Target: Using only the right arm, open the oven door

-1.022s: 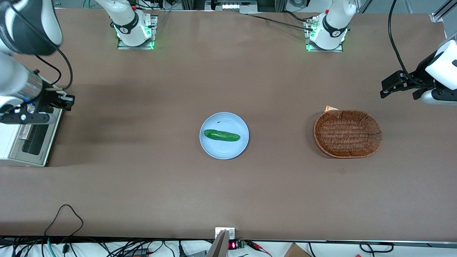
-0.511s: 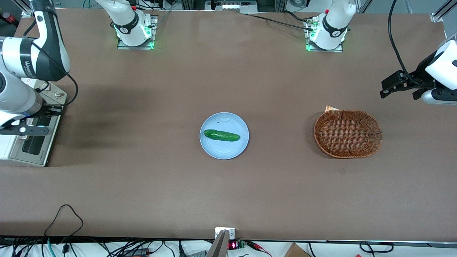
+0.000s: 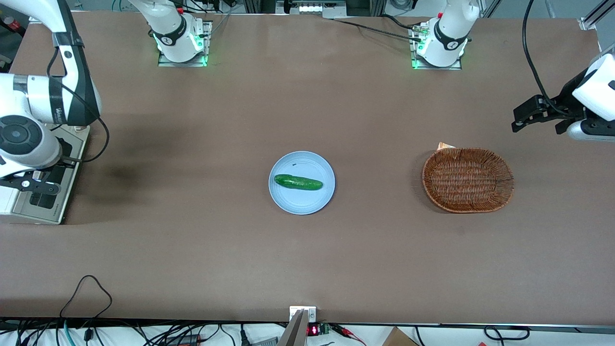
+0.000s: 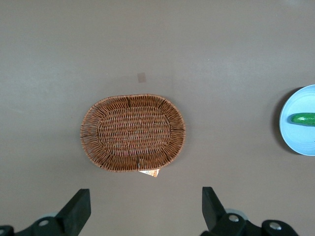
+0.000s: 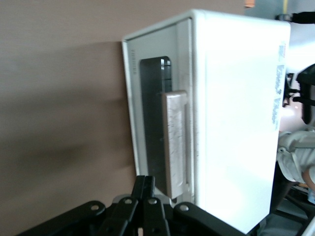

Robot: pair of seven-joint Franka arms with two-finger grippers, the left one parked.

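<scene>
A blue plate in the middle of the brown surface holds a green cucumber. Toward the parked arm's end sits a woven basket with nothing visible inside it. At the working arm's end stands the white toaster oven, its oven door shut flush against the body, silver handle across the dark glass. The right arm holds its pincer just above the door, fingers pressed together, gripping nothing
</scene>
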